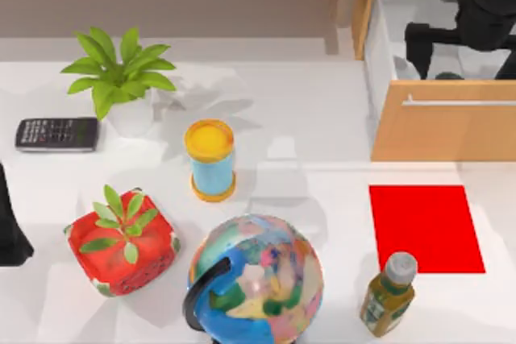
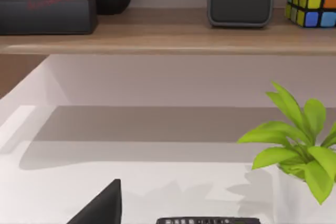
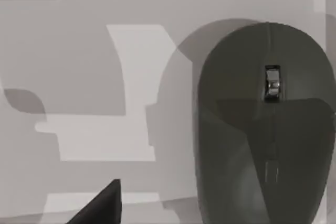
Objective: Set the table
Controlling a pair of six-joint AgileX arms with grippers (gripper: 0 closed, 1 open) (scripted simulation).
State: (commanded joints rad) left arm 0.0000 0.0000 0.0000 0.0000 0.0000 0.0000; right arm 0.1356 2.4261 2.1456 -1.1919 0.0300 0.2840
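Note:
The white table carries a red mat at the right, in front of a light-wood cabinet whose white-lined drawer stands pulled out. My right gripper hangs open inside that drawer, above a dark grey computer mouse lying flat on the drawer floor. One of its fingertips shows beside the mouse, apart from it. My left arm is parked at the table's left edge with its gripper open and empty, one fingertip near the remote control.
On the table stand a white-potted plant, a remote control, a yellow-and-blue cup, a red potted plant, a globe and a green bottle. A wooden shelf behind holds small items.

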